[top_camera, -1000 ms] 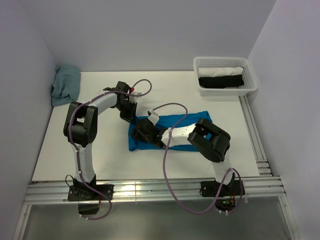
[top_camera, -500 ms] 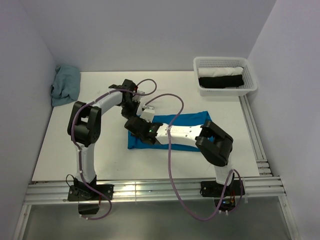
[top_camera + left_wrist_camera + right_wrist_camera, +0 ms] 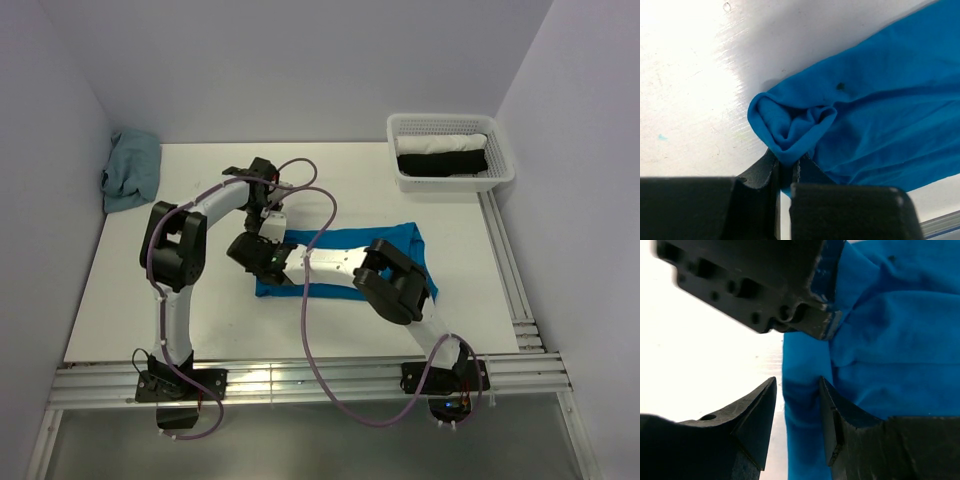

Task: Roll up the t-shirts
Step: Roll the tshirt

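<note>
The blue t-shirt (image 3: 400, 240) lies on the white table as a long folded band, its left end bunched up. My left gripper (image 3: 265, 222) sits at that end's far corner. In the left wrist view the left gripper (image 3: 785, 161) is shut on a pinched fold of the t-shirt (image 3: 880, 100). My right gripper (image 3: 242, 252) reaches over the band to the same left end. In the right wrist view the right gripper (image 3: 797, 385) stands open, straddling the edge of the t-shirt (image 3: 890, 340), with the left gripper (image 3: 765, 290) just beyond it.
A white mesh basket (image 3: 400, 125) at the back right holds a white roll (image 3: 450, 143) and a black roll (image 3: 440, 163). A crumpled teal cloth (image 3: 132, 168) lies at the back left by the wall. Metal rails (image 3: 300, 380) run along the table's near and right edges.
My right arm has tilted over the shirt, its gripper staying near the left end. The left gripper stayed shut on the fold.
</note>
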Tool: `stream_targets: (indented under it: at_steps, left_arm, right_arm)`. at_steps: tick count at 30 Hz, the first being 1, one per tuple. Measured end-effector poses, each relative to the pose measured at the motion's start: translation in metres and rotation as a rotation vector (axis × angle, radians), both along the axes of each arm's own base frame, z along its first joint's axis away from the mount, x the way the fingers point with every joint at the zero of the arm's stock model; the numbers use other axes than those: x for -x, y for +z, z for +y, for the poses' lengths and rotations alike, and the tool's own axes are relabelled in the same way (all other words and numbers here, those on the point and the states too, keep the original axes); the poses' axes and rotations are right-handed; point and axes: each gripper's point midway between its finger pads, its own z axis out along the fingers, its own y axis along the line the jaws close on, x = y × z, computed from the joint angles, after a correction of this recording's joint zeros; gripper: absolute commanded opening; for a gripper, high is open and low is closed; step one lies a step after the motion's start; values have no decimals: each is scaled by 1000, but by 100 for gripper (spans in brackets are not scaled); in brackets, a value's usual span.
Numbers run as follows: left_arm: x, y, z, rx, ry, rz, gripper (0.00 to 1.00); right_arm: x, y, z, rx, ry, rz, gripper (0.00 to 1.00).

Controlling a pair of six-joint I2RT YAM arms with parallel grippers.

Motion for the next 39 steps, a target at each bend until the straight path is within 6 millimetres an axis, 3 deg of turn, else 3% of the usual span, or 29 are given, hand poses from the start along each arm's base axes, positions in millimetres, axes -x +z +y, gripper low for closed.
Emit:
stream_targets:
  at_steps: [4, 9, 21, 23, 29, 35, 39]
  left_arm:
    - [0, 0, 0, -1, 0, 3, 1]
    - [0, 1, -1, -2, -3, 8, 18]
    - [-3, 2, -10, 18, -48, 51, 47]
    - [-7, 4, -12, 33, -53, 52, 51]
    - [-30, 34, -23, 115, -66, -9, 61]
    - [-57, 77, -26, 247, -65, -82, 63]
    - [-59, 78, -3, 344, -48, -55, 64]
  right_arm:
    - [-1, -10, -1, 28, -4, 8, 47]
    - [0, -10, -2, 36, -11, 18, 46]
    - [7, -21, -7, 66, -19, 43, 47]
    - [6, -21, -6, 74, -19, 46, 43]
    - [7, -24, -7, 81, -13, 52, 18]
    - [10, -25, -9, -100, 5, 62, 15]
    - [13, -24, -17, -341, 23, 102, 15]
